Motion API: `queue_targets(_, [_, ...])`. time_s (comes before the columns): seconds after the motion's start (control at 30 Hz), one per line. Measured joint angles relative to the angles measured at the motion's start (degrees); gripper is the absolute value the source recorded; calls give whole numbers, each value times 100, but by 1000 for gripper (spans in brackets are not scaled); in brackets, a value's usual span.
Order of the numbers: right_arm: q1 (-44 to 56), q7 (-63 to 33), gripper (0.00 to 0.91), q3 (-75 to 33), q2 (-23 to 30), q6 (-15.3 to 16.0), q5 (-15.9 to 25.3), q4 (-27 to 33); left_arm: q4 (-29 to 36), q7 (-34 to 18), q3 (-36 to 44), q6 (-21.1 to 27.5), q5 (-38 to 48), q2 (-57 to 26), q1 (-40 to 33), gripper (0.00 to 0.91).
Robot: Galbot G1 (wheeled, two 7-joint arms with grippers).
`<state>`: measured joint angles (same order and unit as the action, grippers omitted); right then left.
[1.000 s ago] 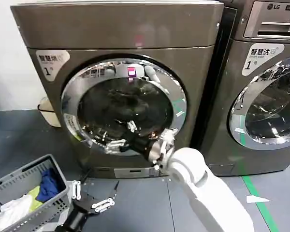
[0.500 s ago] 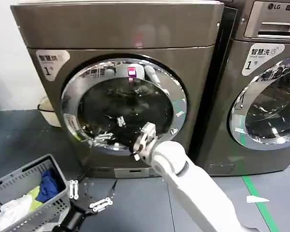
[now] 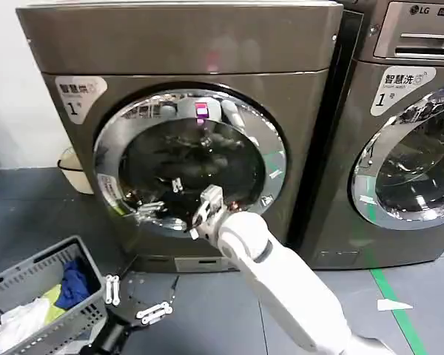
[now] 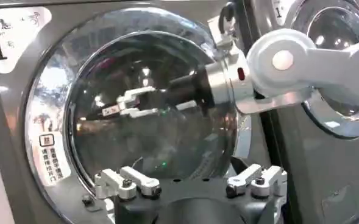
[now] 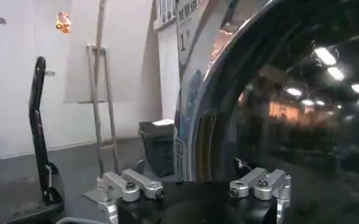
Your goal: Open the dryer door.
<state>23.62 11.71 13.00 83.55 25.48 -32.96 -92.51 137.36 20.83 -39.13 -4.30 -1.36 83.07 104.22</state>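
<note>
The dryer (image 3: pixel 177 44) is the bronze-grey machine with a white "1" sticker. Its dryer door (image 3: pixel 189 159), chrome-rimmed with dark glass, looks shut flat against the front. My right gripper (image 3: pixel 157 210) reaches across the door's lower left part with its fingers open. In the right wrist view the gripper (image 5: pixel 194 185) has the door's chrome rim edge (image 5: pixel 194 140) lined up between its spread fingers, apart from both. The left wrist view shows that gripper (image 4: pixel 127 103) open before the glass (image 4: pixel 149 146). My left gripper (image 3: pixel 135 302) hangs open and empty low over the floor.
A second chrome-doored machine with an LG logo (image 3: pixel 407 148) stands close on the right. A grey laundry basket (image 3: pixel 29 285) with clothes sits at the lower left. A pale tub (image 3: pixel 74 171) is beside the dryer's left side. Green tape (image 3: pixel 391 294) marks the floor.
My right arm has swung left across the lower front of the door, carrying its open gripper toward the left rim. The door has not moved, and the left gripper has barely shifted.
</note>
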Motion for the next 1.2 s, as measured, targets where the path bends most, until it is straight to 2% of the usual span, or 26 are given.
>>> queue_targets(0.47, [-110,14,907,115,270,-19,110,394,38,0,-2,1,0,29,17,907])
queue_targets(1.2, [-270,-571,907,332,793,-73,234,863,102,-2,-2,3,0,50,36,907])
